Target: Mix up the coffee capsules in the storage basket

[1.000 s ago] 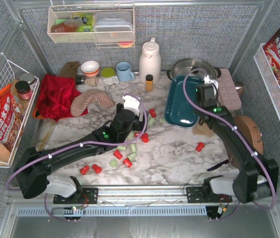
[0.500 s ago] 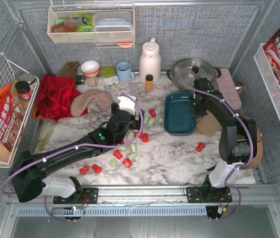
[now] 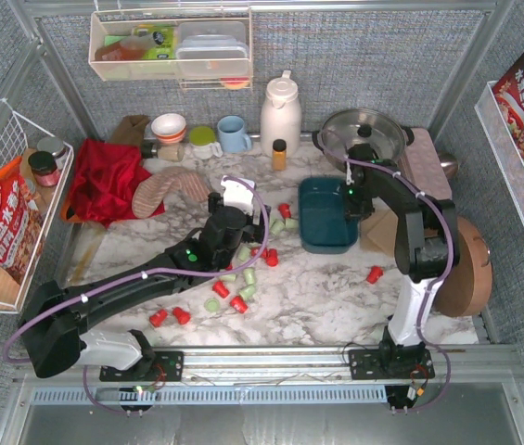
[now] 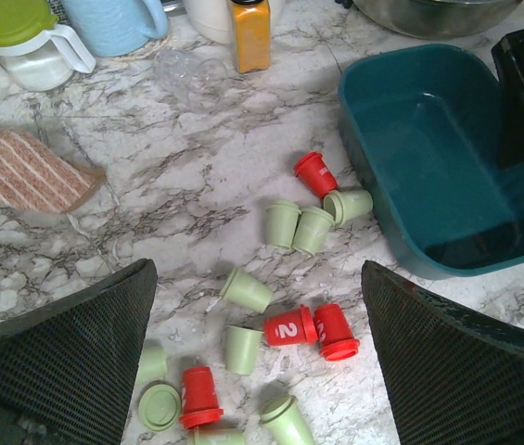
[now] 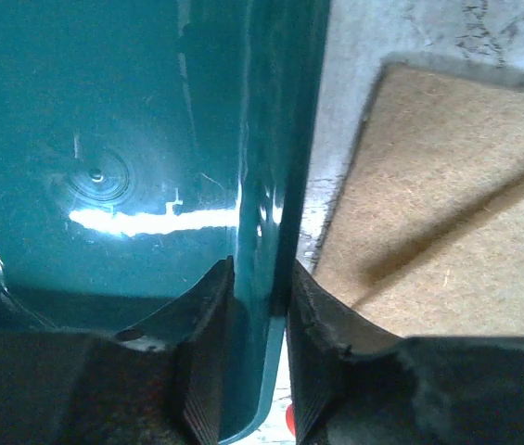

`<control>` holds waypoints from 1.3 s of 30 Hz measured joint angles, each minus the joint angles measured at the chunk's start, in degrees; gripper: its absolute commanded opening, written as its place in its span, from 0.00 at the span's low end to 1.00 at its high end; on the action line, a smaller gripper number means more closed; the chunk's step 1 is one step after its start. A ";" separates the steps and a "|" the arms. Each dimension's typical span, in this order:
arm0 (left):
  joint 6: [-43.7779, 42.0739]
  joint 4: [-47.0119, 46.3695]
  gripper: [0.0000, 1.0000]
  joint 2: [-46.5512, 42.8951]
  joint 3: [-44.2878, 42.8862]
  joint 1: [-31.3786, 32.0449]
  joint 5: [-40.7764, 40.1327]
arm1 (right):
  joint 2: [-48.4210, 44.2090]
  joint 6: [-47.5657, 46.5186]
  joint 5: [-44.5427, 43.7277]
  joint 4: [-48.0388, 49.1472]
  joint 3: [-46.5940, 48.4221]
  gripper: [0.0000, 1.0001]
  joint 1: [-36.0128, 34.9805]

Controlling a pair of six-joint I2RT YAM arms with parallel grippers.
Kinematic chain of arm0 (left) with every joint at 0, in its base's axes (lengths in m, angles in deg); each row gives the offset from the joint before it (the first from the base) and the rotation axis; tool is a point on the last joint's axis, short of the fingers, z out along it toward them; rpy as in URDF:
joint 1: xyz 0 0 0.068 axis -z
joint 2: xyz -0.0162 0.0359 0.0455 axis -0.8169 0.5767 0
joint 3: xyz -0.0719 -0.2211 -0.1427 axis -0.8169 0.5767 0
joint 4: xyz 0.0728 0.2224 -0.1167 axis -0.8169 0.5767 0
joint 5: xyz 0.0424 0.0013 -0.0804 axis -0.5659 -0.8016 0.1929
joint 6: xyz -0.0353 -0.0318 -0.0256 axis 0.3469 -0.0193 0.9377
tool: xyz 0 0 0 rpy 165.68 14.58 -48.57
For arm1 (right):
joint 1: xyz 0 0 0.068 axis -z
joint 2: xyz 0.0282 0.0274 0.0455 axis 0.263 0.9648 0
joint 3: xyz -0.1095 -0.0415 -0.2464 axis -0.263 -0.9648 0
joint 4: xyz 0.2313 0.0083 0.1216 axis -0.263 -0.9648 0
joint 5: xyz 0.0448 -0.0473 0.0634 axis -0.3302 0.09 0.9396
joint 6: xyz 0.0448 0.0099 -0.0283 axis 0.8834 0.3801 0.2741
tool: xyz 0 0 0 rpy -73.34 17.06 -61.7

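The dark teal storage basket (image 3: 326, 215) lies on the marble top right of centre and is empty; it also shows in the left wrist view (image 4: 428, 158). My right gripper (image 3: 355, 198) is opening on the basket's right wall (image 5: 263, 185), one finger (image 5: 208, 352) inside and one outside. Red and mint green coffee capsules (image 3: 243, 278) lie scattered on the table left of the basket, with one red capsule (image 3: 373, 274) apart on the right. My left gripper (image 3: 238, 243) is open and high over the pile, a red capsule marked 2 (image 4: 289, 326) in view between its fingers.
An amber bottle (image 3: 279, 153), a white thermos (image 3: 280, 111), a blue mug (image 3: 234, 134) and a steel pot (image 3: 364, 128) stand behind. A pink tray (image 3: 428, 167) and a cork mat (image 5: 447, 185) lie right of the basket. A striped mitt (image 3: 173, 190) and a red cloth (image 3: 108, 176) lie left.
My right gripper has carried the basket leftward and set it down flatter, nearer the capsules, as the right arm stretched out. My left gripper shifted slightly, then held still.
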 measured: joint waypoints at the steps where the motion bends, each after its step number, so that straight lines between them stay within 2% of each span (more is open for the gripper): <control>1: 0.00 0.00 0.99 0.00 0.00 0.00 -0.02 | 0.22 -0.24 -0.02 -0.22 0.13 0.41 -0.20; 6: -0.02 0.00 0.99 0.02 0.00 0.00 -0.04 | -1.27 -0.76 -1.16 -0.39 -0.28 0.59 -0.35; 10: -0.04 0.00 0.99 0.02 0.00 0.02 -0.02 | -8.79 0.74 -2.97 0.83 -3.21 0.65 -1.11; 15: -0.22 0.02 0.99 -0.57 0.00 0.02 -0.02 | -21.62 4.87 -6.73 3.63 -10.23 0.65 -1.75; 22: -0.24 0.00 0.99 -1.55 0.26 0.28 -0.02 | -44.06 14.93 -13.53 7.80 -28.20 0.64 -1.77; 27: -0.66 0.00 0.99 -2.05 0.28 0.39 0.00 | -55.15 23.74 -17.14 6.95 -37.00 0.63 -1.77; 33: -1.05 -0.02 0.99 -3.21 0.59 0.70 -0.02 | -61.99 31.80 -19.26 6.71 -46.93 0.63 -1.84; 39: -1.29 -0.48 0.99 -4.26 1.36 0.87 -0.02 | -58.47 33.53 -16.46 10.86 -53.55 0.63 -2.21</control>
